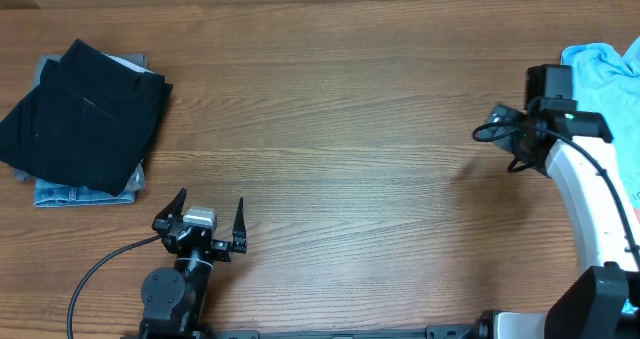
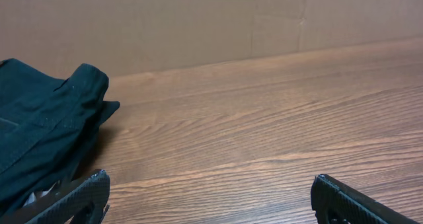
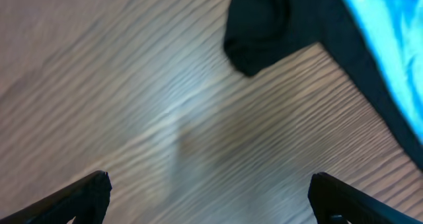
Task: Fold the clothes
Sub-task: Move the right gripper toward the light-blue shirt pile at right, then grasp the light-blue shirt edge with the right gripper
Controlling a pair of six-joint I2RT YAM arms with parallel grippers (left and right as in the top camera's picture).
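The light blue T-shirt [image 1: 600, 64] lies crumpled at the table's far right edge, partly hidden behind my right arm. In the blurred right wrist view its cloth [image 3: 390, 32] fills the top right corner, edged by a dark shape. My right gripper [image 1: 505, 131] hovers just left of the shirt. Its jaws [image 3: 210, 176] are open, with only bare wood between them. My left gripper [image 1: 212, 197] is open near the table's front edge, well away from the shirt. It is empty in the left wrist view [image 2: 210, 178].
A folded stack sits at the far left: a black garment [image 1: 85, 109] on top, with denim [image 1: 85, 191] beneath it. The black garment [image 2: 46, 128] also shows in the left wrist view. A cardboard wall [image 2: 198, 19] runs behind the wooden table [image 1: 340, 129].
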